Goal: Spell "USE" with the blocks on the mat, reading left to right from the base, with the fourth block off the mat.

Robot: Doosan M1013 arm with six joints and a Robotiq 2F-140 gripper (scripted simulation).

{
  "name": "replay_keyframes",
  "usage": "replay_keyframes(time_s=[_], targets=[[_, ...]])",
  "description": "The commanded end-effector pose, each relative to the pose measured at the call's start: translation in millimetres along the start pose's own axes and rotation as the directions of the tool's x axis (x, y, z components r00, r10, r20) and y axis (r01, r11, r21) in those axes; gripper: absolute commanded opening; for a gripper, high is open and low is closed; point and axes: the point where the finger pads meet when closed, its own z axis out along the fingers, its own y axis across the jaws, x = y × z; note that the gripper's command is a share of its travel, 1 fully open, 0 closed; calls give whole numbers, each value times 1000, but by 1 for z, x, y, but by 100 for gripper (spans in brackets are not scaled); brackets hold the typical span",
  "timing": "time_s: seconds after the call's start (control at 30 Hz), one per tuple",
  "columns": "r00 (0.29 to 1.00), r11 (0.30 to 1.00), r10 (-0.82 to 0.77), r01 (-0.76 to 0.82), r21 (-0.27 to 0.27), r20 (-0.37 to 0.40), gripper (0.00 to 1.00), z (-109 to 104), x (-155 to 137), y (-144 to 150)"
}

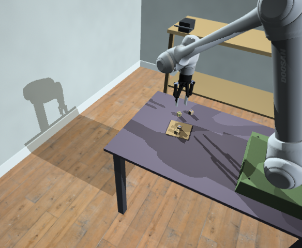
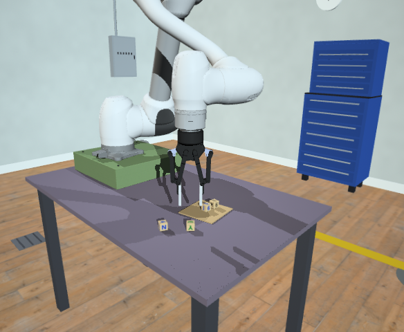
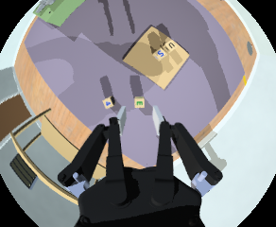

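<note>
Now claw (image 2: 189, 194) hangs half-closed, empty, above table (image 2: 266, 228). Center it over green-lettered block (image 2: 190, 225) below, then descend straight, keeping fingers square to its sides.

Two lettered blocks (image 2: 209, 205) sit close together on the tan mat (image 2: 219, 215), leaving only a small gap between them. Off the mat, two more blocks (image 2: 162, 225) (image 2: 190, 225) stand apart from each other, with open purple table (image 2: 252, 228) around them.
</note>
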Motion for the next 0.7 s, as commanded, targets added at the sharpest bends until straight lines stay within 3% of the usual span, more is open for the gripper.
replay_keyframes(time_s=[0.0,0.67], targets=[[1000,1000,0,0,0,0,37,0,0,0],[1000,1000,0,0,0,0,37,5,0,0]])
